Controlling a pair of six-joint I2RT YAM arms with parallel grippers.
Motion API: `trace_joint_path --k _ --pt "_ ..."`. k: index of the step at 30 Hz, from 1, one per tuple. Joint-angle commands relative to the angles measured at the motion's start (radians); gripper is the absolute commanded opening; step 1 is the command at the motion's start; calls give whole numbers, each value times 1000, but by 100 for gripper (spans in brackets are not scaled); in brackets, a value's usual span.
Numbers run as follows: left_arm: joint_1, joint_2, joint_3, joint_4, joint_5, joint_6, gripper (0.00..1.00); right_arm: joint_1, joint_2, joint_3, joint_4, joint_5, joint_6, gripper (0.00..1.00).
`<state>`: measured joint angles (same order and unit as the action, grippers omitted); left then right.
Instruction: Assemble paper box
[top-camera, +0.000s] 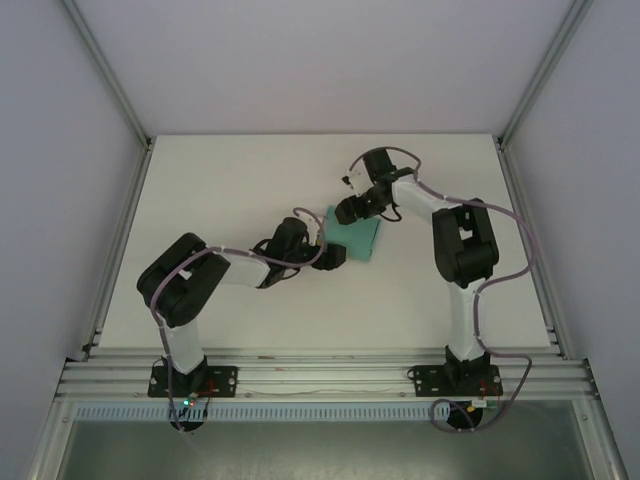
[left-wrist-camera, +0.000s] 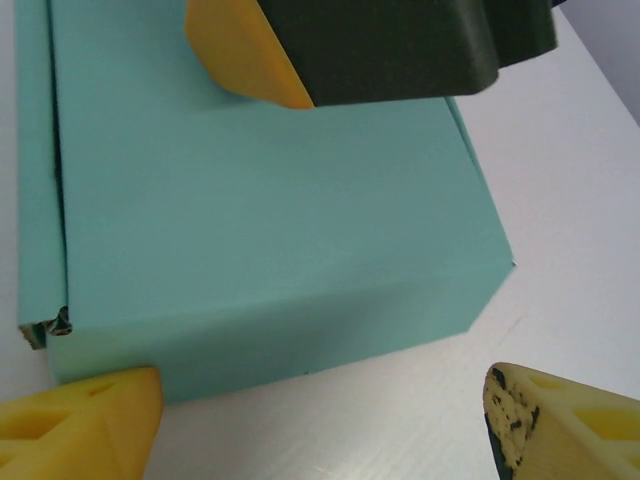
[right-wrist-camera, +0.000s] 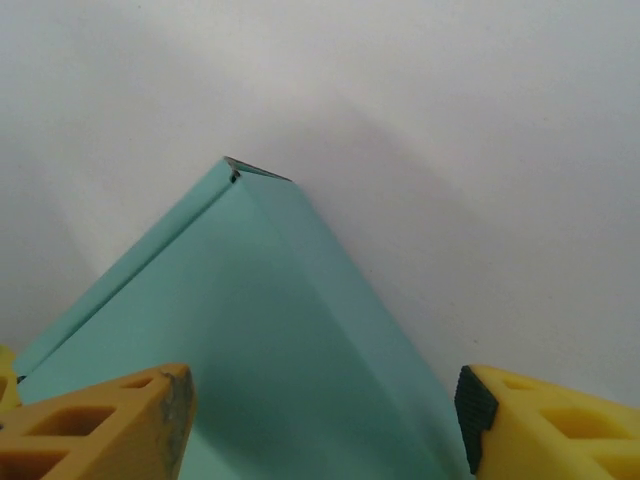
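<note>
The paper box is a closed teal-green card box lying flat on the white table, mid-right. In the left wrist view the paper box takes up the upper left. My left gripper is open at its near side wall, and the left fingertip sits at the box's lower corner. My right gripper hangs over the box's far edge. In the right wrist view its fingers stand apart above the box top. The right gripper's yellow finger rests over the box top.
The white table has bare room to the left and at the back. Aluminium frame posts and white walls close in the sides. A rail carries both arm bases at the near edge.
</note>
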<state>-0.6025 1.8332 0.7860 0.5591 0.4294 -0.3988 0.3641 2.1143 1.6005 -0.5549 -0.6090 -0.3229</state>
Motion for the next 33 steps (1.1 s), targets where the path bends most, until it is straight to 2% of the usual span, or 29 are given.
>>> trace_joint_path --k 1,8,10,14,16,21,24,30,33 --pt "-11 39 39 41 -48 3 83 12 47 16 -136 -127 -22 66" --pt "-11 97 29 164 -107 -62 82 53 100 14 -211 -164 -49 56" --pt "-11 118 35 209 -94 -92 82 67 113 5 -213 -171 -56 56" --pt "-18 162 53 295 -29 -133 69 89 136 21 -210 -171 -53 52" --pt "-25 166 60 289 -40 -147 62 96 143 31 -212 -183 -62 48" --pt "-39 188 65 301 -73 -220 48 110 153 41 -214 -200 -83 46" --pt "-40 225 114 277 -76 -256 37 118 176 54 -235 -216 -90 41" --pt "-43 286 134 332 -86 -332 37 130 184 5 -200 -251 -75 40" --pt "-45 287 121 321 -119 -350 45 133 176 -17 -177 -270 -68 39"
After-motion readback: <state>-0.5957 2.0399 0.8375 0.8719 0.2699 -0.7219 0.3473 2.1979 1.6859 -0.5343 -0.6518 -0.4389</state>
